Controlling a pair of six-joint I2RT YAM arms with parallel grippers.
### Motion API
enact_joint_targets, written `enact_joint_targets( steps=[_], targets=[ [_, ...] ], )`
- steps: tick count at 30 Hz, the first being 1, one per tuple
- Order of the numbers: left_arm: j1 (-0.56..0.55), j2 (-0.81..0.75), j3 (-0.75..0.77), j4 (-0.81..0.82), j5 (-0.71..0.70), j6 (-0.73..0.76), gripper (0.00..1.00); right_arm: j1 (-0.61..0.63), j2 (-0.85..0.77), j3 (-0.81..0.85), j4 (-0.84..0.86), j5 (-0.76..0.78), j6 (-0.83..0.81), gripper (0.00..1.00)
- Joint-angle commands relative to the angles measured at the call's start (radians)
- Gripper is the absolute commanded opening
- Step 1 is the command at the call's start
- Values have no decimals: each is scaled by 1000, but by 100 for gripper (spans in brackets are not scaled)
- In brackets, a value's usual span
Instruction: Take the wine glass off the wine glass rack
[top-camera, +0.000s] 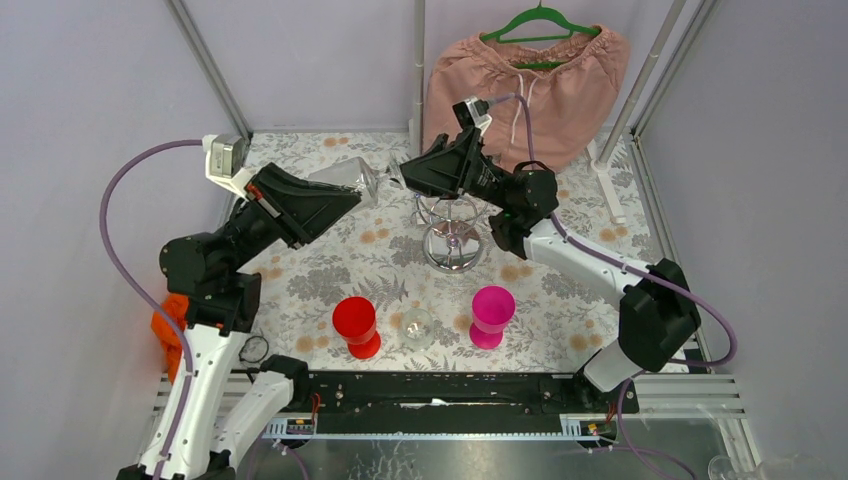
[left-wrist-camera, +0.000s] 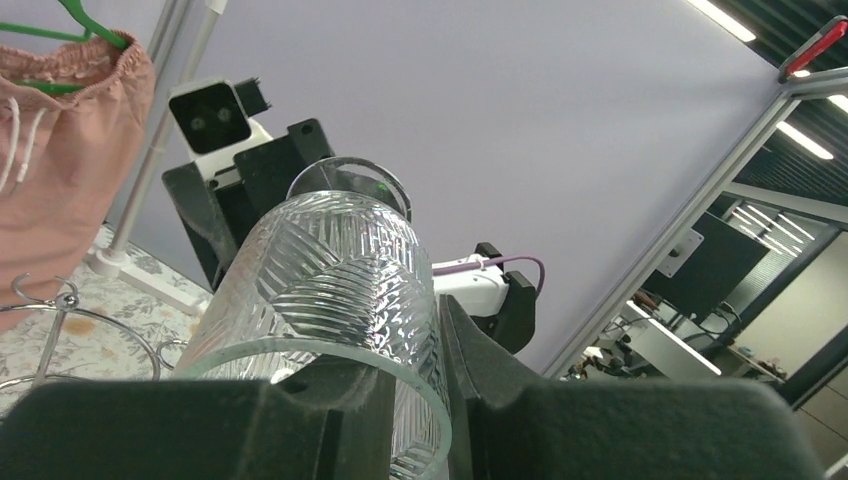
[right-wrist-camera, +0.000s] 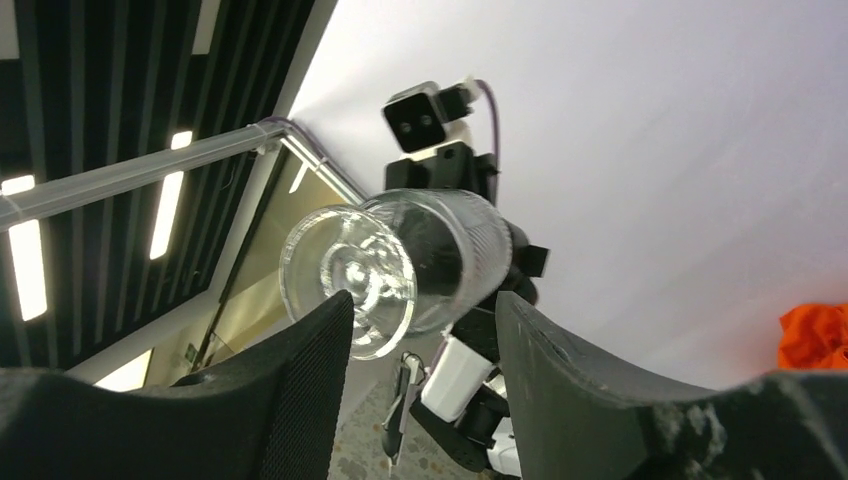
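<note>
**Handover above the table.** The clear cut-glass wine glass (top-camera: 350, 178) lies horizontally in the air, left of and apart from the chrome wire wine glass rack (top-camera: 452, 240), and no part of it touches the rack's ring. The left gripper (left-wrist-camera: 415, 395) is clamped on the bowl near its rim. The fingers of the right gripper (right-wrist-camera: 425, 305) stand apart just short of the round foot and appear not to press it, so the left arm alone seems to carry the glass.

**Hazards.**
- The grip sits at one end of a smooth, ribbed vessel, so the weight of the stem and foot could pivot the glass downward or draw it out of the fingers.
- A fall would end on the floral-patterned table (top-camera: 320, 270) or on the rack, and breakage is likely.
- The right fingers could catch the foot if that arm retreats at an angle, jolting the held glass.
- Squeezing the thin wall harder may crack it.

**Containers.** The held glass is empty. A red plastic goblet (top-camera: 355, 322), a magenta plastic goblet (top-camera: 491, 310) and a small clear tumbler (top-camera: 417, 326) stand upright near the front edge. Nothing shows inside them, though the tumbler is too transparent to judge with certainty.
</note>
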Motion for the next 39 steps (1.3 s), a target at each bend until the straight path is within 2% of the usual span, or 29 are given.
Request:
enact_joint_targets(
  steps=[1, 3, 6, 10, 13, 17, 23, 27, 32, 39],
  targets=[
    [-4, -40, 90, -107, -58, 104, 0, 6, -74, -19, -61, -23, -81, 61],
    [-4, -41, 131, -197, -74, 164, 0, -7, -122, -46, -132, -9, -135, 62],
    [-4, -19, 214, -367, -105, 238, 0, -42, -246, -104, -330, 50, -255, 62],
    [-4, 36, 365, -578, -144, 344, 0, -61, -492, -106, -831, 277, -583, 67],
    [-4, 91, 423, -637, -133, 370, 0, -62, -655, -59, -1116, 465, -732, 69],
    [-3, 165, 456, -655, -91, 365, 0, -61, -780, 11, -1397, 667, -837, 71],
    [-57, 277, 568, -739, -122, 421, 0, -62, -882, 64, -1573, 836, -909, 71],
    [-172, 364, 679, -814, -203, 487, 0, -61, -908, 89, -1622, 892, -936, 71],
    [-393, 510, 845, -905, -330, 572, 0, -60, -921, 97, -1643, 914, -946, 71],
    [-526, 686, 988, -963, -408, 624, 0, -61, -948, 180, -1742, 1007, -1000, 71]
  ],
)
